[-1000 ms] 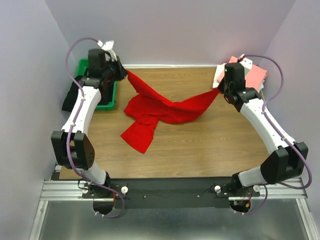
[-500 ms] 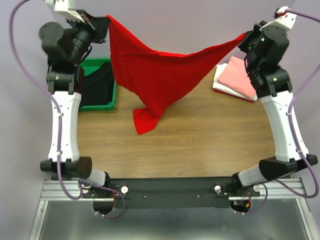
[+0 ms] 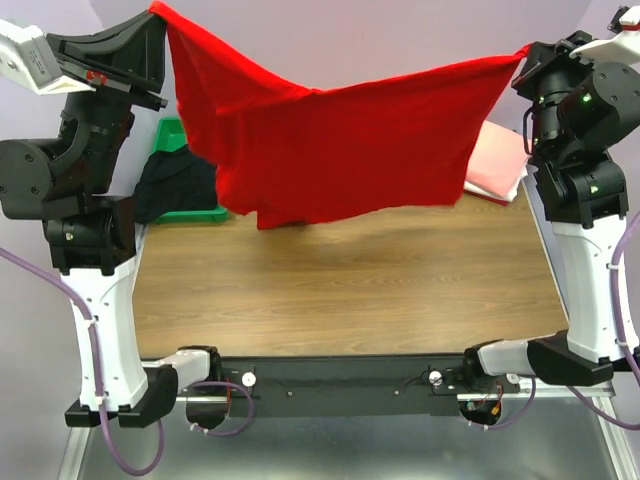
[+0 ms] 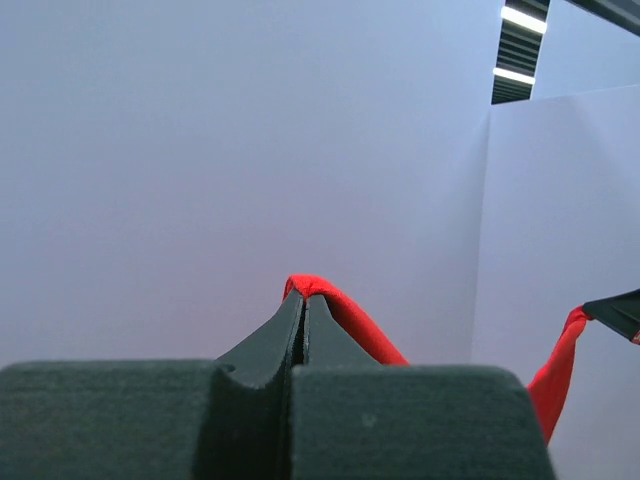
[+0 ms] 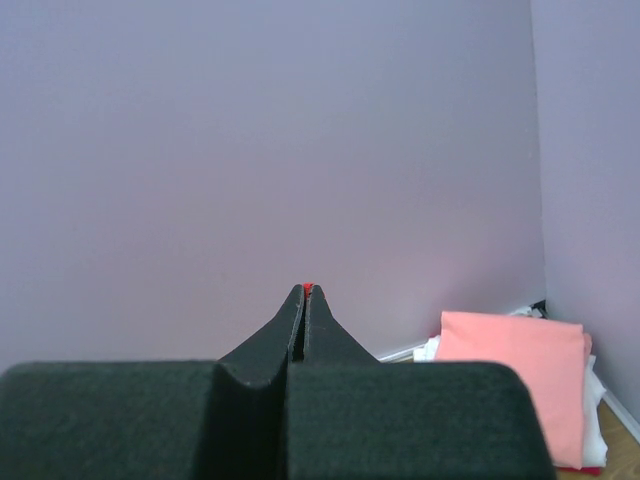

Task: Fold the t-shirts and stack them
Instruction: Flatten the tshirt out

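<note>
The bright red t-shirt (image 3: 340, 140) hangs spread in the air between both arms, its lower edge above the table. My left gripper (image 3: 160, 12) is shut on its top left corner, which shows as a red fold at the tips in the left wrist view (image 4: 330, 300). My right gripper (image 3: 522, 52) is shut on its top right corner; only a red sliver shows at the tips in the right wrist view (image 5: 307, 288). A black t-shirt (image 3: 175, 185) lies in the green bin. The folded salmon-pink shirt (image 3: 495, 165) lies on a white one at the back right, also in the right wrist view (image 5: 515, 385).
A green bin (image 3: 190, 213) stands at the back left of the wooden table (image 3: 340, 290). Lilac walls enclose the back and both sides. The arm bases sit on a black rail (image 3: 340, 380) at the near edge.
Both arms have risen high and spread apart. The red shirt has gone from draped on the table to lifted clear of it and stretched wide.
</note>
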